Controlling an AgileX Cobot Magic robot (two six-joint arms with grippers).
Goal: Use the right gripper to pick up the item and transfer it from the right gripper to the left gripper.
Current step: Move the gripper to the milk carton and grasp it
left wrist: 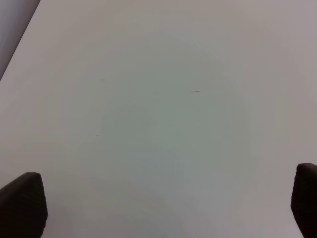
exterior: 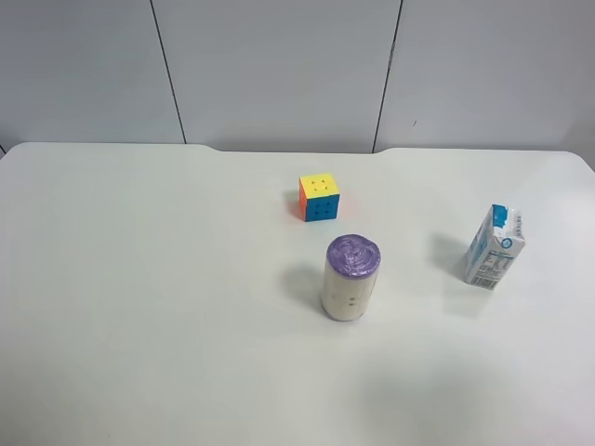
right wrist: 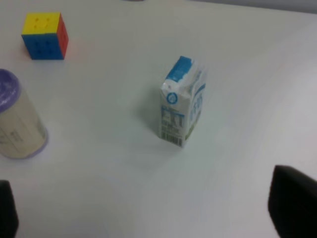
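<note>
The white-and-blue drink carton stands upright on the white table at the exterior high view's right. It also shows in the right wrist view, ahead of my right gripper. That gripper is open and empty, its black fingertips spread wide at the frame's edges, clear of the carton. My left gripper is open and empty above bare table, with one fingertip at each lower corner. Neither arm shows in the exterior high view.
A purple-topped cream cylinder stands near the table's middle, also in the right wrist view. A multicoloured puzzle cube sits behind it, also in the right wrist view. The table's far edge meets a grey panelled wall.
</note>
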